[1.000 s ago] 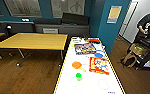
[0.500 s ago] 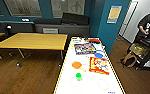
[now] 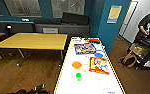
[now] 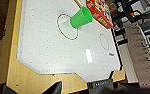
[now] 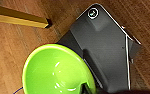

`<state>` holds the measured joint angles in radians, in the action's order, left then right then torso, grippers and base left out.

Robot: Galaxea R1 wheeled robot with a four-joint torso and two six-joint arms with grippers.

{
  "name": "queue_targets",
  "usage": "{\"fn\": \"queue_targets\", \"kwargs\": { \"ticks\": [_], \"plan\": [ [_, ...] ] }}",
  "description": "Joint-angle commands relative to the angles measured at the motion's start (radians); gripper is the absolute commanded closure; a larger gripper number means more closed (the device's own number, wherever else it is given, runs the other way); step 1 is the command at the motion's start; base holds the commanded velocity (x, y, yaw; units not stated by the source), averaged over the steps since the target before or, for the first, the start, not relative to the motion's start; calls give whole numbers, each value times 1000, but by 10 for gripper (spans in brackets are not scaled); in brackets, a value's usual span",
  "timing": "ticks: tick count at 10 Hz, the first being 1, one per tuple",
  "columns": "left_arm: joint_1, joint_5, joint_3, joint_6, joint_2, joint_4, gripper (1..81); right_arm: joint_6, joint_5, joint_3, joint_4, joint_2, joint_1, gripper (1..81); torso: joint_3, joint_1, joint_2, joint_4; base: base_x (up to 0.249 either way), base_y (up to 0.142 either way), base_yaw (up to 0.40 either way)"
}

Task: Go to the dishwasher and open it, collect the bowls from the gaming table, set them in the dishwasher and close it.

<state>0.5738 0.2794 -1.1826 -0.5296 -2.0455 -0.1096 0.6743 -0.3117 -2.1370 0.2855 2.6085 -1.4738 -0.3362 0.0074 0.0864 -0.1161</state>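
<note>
A bright green bowl (image 5: 57, 71) is being carried at the right wrist, jaws' state not discernible, while the orange paddle (image 3: 76, 65) is sitting mid-worktop (image 3: 91, 85), ahead, nearer the left arm.

A green cup (image 4: 81, 17) stands on the white gaming table (image 4: 48, 50), near a red box (image 4: 99, 12).
</note>
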Motion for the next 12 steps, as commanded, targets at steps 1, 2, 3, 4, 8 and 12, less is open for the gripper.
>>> {"fn": "queue_targets", "kwargs": {
  "ticks": [1,2,3,4,8,12],
  "plan": [
    [-215,199,-67,-124,-77,-12,10,-1,74,-3,18,-16,51,811,0,0,0,0,0,0,0],
    [-243,224,-86,-144,-105,-13,10,1,74,-3,18,-9,56,811,0,0,0,0,0,0,0],
    [-280,268,-107,-164,-142,-15,10,1,86,-3,18,-5,62,811,0,0,0,0,0,0,0],
    [-317,306,-120,-206,-177,-34,10,1,86,-1,18,-5,66,811,0,0,0,0,0,0,0],
    [-392,399,-71,-586,-273,-386,10,-1,102,-7,18,6,80,811,0,1,0,0,0,0,0],
    [-420,390,-166,-679,-416,-470,10,-1,108,-15,18,9,88,811,-1,1,0,0,0,0,0]
  ]
}}
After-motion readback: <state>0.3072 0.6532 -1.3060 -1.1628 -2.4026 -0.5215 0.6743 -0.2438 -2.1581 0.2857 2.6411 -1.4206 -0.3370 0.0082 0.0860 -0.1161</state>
